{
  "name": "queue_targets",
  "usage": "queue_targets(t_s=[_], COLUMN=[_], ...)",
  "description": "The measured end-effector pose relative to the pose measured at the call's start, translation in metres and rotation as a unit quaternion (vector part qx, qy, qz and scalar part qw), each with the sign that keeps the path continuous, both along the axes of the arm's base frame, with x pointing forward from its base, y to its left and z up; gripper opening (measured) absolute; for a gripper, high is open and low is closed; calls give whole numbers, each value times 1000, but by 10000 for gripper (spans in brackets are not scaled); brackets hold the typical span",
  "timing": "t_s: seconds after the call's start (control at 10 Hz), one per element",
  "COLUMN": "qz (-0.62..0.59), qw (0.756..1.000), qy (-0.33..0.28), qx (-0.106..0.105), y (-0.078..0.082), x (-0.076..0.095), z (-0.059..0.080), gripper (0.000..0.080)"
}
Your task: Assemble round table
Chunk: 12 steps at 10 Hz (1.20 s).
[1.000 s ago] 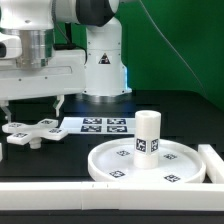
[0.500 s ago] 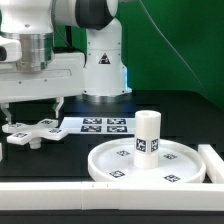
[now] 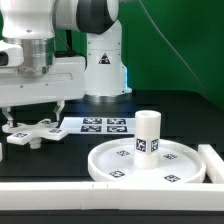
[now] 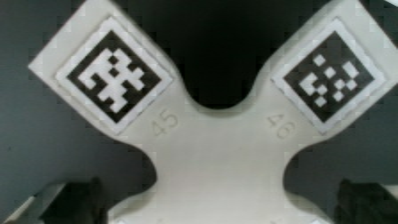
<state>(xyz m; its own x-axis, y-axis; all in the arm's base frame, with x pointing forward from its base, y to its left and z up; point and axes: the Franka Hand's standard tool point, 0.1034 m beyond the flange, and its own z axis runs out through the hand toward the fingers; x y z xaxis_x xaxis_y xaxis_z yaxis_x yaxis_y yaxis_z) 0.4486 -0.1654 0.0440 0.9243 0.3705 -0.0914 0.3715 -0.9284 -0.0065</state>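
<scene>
Tool (image 3: 33, 110) wide open over cross-shaped piece (image 3: 30, 130); piece flat on table (image 3: 160, 108), one arm between fingers (image 4: 68, 200).

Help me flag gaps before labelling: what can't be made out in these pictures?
- Exterior view: whether the hand touches the cross is unclear.
- Exterior view: the bar hides the near rim of the disc.
- Exterior view: tags too small to read.
- Wrist view: fingertips dark, blurred, cropped by the edge.
</scene>
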Motion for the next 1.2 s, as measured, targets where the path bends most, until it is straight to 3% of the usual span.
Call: queue_targets(t_s=[1.0, 1.1, 1.2], qz=[0, 0, 0], qw=[1000, 1000, 1000], qy=[14, 14, 14], qx=[0, 0, 0], y=[0, 0, 0], x=[-9, -9, -9], z=[-14, -14, -14], gripper=[622, 452, 452])
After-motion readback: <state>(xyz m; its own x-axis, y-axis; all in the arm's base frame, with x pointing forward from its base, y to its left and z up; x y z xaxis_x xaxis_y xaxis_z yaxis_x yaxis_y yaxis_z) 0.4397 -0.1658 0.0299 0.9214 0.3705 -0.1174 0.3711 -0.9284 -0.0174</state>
